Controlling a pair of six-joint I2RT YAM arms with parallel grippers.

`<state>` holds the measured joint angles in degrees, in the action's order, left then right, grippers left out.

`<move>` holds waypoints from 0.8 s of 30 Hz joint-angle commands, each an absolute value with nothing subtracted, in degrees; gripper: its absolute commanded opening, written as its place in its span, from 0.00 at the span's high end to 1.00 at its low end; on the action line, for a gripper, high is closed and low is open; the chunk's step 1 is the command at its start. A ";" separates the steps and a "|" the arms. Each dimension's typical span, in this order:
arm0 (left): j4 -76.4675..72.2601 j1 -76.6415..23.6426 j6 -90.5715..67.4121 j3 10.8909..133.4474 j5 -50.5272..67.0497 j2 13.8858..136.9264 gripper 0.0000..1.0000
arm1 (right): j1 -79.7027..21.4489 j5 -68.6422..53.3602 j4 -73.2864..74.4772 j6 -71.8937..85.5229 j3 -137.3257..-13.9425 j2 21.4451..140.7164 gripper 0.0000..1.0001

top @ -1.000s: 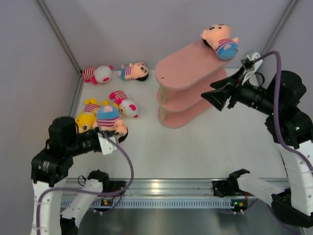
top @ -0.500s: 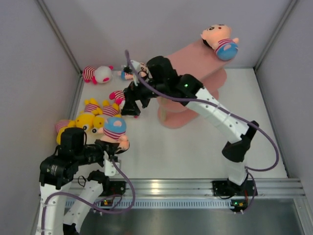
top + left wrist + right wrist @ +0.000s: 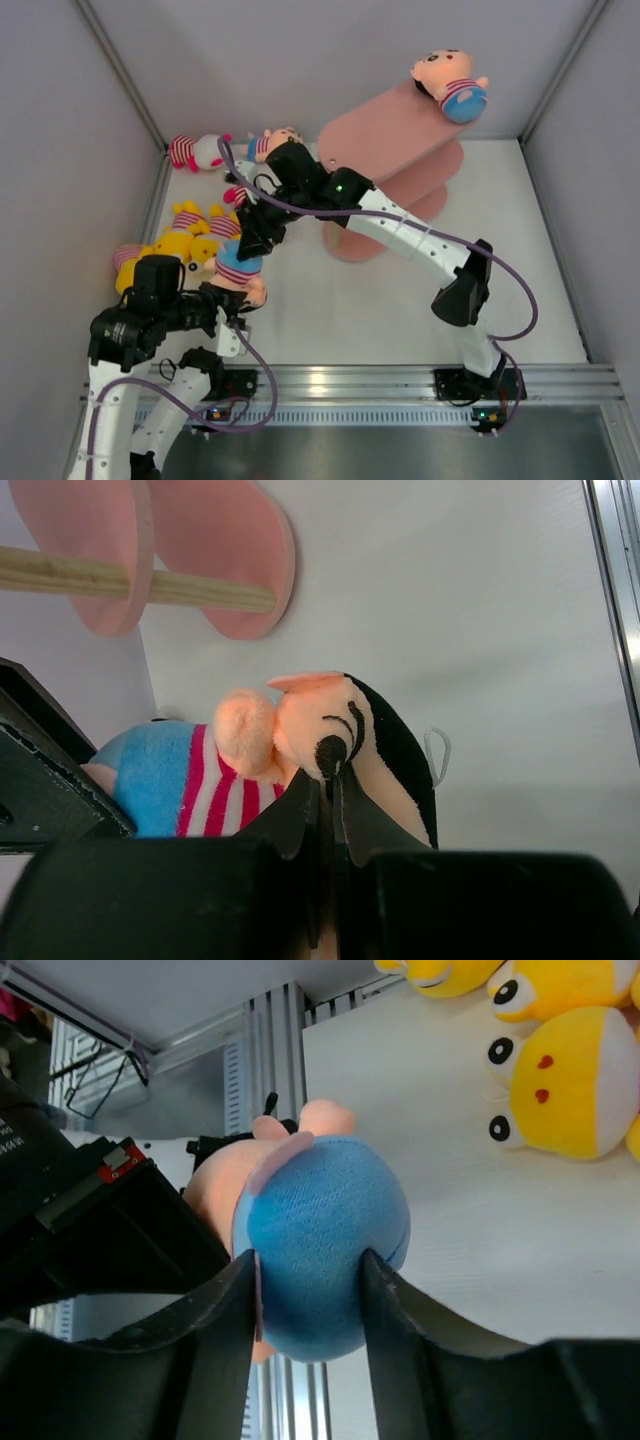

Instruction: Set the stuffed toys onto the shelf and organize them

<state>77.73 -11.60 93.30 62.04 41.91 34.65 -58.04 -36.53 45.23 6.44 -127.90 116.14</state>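
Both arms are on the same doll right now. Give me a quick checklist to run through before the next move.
1. Is the left gripper shut on the head of the held doll? Ok.
2. Do the right gripper fingers flank the blue shorts, touching both sides? Ok.
3. Is the right grip firm enough for the left to let go? Cannot tell.
4. Is the held doll apart from the yellow toys? Ok.
5. Is there free room on the top board of the shelf? Ok, only the shelved doll sits at its far end.
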 commanded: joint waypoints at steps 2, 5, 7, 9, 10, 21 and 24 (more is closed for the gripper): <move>86.48 -11.69 95.80 63.10 42.63 36.12 0.98 | -60.29 -39.90 44.91 6.33 -127.62 117.86 0.73; 86.48 -11.60 95.27 63.90 41.31 35.86 0.96 | -60.21 -37.53 46.49 5.54 -126.57 115.85 1.00; 86.40 -11.69 94.23 64.16 40.35 35.51 0.87 | -59.86 -37.18 45.71 5.71 -125.51 113.92 1.00; 85.70 -11.60 92.39 64.77 39.20 35.33 0.65 | -58.72 -36.22 44.30 8.25 -123.93 110.23 1.00; 83.69 -11.60 88.11 65.21 38.94 35.07 0.53 | -57.67 -35.60 41.25 11.13 -123.23 107.17 1.00; 78.75 -11.60 68.48 77.50 45.43 30.33 0.02 | -52.73 -20.05 17.69 29.35 -108.90 89.22 1.00; 78.75 -11.60 64.78 79.63 46.41 28.75 0.02 | -52.12 -12.50 10.15 33.47 -105.57 85.00 1.00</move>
